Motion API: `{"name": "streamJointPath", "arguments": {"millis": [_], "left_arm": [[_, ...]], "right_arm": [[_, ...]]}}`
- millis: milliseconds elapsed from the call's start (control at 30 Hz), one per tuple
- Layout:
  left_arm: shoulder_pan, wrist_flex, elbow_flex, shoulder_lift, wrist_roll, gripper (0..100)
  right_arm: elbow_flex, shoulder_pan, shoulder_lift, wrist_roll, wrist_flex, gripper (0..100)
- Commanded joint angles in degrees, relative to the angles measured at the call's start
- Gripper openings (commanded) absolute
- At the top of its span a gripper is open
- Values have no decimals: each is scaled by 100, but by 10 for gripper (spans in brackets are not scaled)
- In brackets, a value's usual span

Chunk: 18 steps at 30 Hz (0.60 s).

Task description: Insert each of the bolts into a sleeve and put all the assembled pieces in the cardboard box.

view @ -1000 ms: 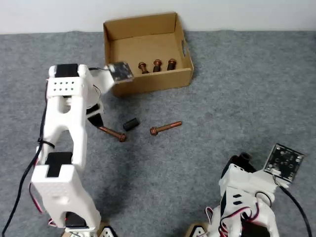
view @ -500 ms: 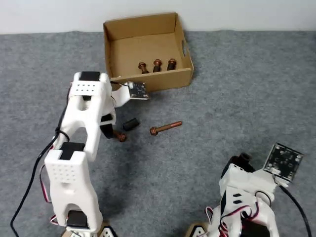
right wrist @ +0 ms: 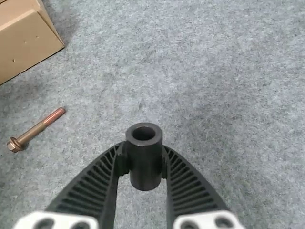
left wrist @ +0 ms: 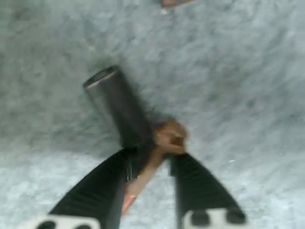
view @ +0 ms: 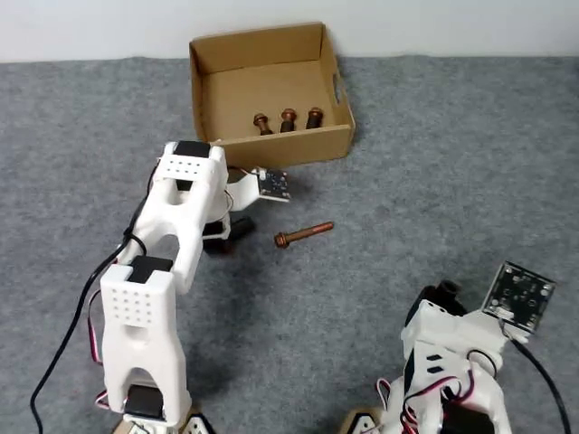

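Left wrist: I saw the left claw [left wrist: 151, 162] open narrowly around a bolt [left wrist: 167, 138]. Its shank was blurred and partly behind one finger. A lying sleeve [left wrist: 116, 105] touched the bolt's head. From above, the left arm [view: 181, 208] covered most of this, mid-left. The right claw [right wrist: 143, 164] gripped a held sleeve [right wrist: 144, 155], bore facing the camera. The right arm [view: 452, 362] was cut off at lower right. A loose bolt [view: 303, 233] lay at centre. Three finished pieces [view: 288, 118] sat in the box [view: 271, 152], top centre.
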State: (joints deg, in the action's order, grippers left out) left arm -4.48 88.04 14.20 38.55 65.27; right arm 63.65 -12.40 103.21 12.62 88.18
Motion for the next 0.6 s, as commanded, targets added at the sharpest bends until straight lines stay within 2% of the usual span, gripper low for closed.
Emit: {"name": "streamJointPath", "arguments": {"millis": [0,100,267,567], "left_arm": [[-123,97,163,-62,26,7],[-132,369,198,-158,-149,7],[-149,835,154,-738,-1301,7],[-255,1152,-752,-3174,-3095,8]], "right_arm": [[-35,-48,31,-70,-48,8],[-44,-40,31,-70,-40,8],[-70,-57,40,-70,-40,8],[-193,-13,40,-79,-22,8]]}}
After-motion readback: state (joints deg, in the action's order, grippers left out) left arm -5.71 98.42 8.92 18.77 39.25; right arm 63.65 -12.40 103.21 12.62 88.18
